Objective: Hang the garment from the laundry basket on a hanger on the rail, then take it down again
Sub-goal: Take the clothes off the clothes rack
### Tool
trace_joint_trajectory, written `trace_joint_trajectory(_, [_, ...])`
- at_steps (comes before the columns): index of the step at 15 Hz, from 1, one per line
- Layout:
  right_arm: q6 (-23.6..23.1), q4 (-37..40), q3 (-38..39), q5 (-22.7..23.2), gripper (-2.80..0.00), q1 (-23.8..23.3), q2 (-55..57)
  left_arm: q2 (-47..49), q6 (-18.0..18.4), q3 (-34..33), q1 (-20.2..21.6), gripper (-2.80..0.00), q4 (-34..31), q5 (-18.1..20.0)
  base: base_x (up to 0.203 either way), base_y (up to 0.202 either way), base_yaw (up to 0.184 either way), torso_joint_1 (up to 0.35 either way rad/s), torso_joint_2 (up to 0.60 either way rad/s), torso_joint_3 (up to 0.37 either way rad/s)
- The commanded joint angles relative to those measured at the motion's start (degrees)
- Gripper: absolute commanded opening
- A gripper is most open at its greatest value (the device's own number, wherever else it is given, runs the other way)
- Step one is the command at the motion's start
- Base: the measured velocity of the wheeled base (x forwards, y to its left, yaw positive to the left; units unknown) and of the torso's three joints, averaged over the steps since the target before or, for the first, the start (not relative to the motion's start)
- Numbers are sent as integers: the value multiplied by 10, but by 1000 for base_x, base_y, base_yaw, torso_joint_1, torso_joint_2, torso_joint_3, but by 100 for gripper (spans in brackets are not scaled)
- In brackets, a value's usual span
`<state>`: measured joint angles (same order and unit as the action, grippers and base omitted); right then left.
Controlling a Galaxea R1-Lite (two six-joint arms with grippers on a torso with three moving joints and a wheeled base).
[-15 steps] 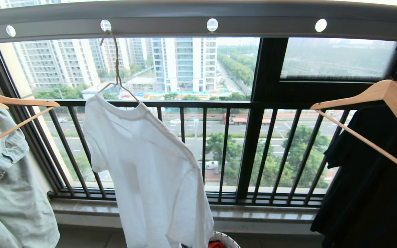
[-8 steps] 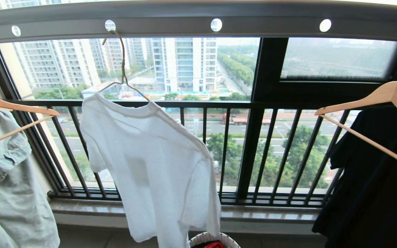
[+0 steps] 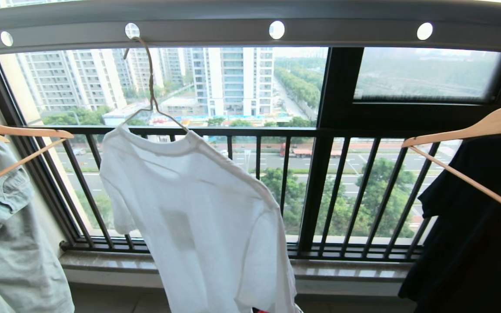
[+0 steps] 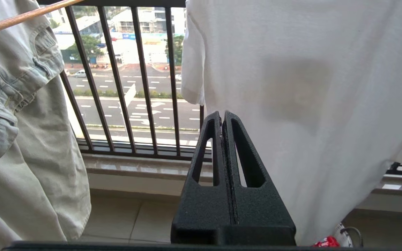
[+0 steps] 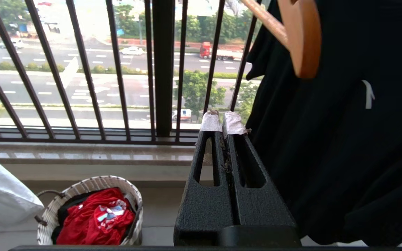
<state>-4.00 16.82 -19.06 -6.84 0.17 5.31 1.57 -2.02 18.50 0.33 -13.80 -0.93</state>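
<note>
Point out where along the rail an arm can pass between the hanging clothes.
Widest gap: between the white T-shirt and the black garment, below the rail. Narrower gap between the T-shirt and the pale green denim garment. Low down, the laundry basket crowds the floor.

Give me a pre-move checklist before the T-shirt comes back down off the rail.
1. Hanger hooked through a hole in the rail: ok.
2. T-shirt seated on the hanger, both shoulders on: ok, though it hangs tilted.
3. Left tool empty and shut, short of the shirt: ok.
4. Right tool empty and shut, beside the black garment: ok.
5. Laundry basket ready below: cannot tell; red clothing already lies in it.
6. Neighbouring wooden hangers apart from the shirt: ok.
</note>
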Motion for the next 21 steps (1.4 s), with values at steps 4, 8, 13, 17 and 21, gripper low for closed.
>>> trace_joint_trajectory(4, [-19,-250,192,63,-280,3,-53,-16,90,-174,-1,-280,141,3,0,0,0,0,0,0])
trace_joint_trajectory(8, [13,-173,191,66,-280,3,-53,-16,98,-183,-1,-280,125,19,0,0,0,0,0,0])
trace_joint_trajectory(13, [42,-167,191,66,-280,4,-53,-16,78,-183,-1,-280,125,17,0,0,0,0,0,0])
trace_joint_trajectory(17, [42,-167,191,66,-280,4,-53,-16,55,-184,-1,-280,125,15,0,0,0,0,0,0])
trace_joint_trajectory(21, [42,-167,191,66,-280,3,-53,-16,32,-184,-1,-280,125,15,0,0,0,0,0,0])
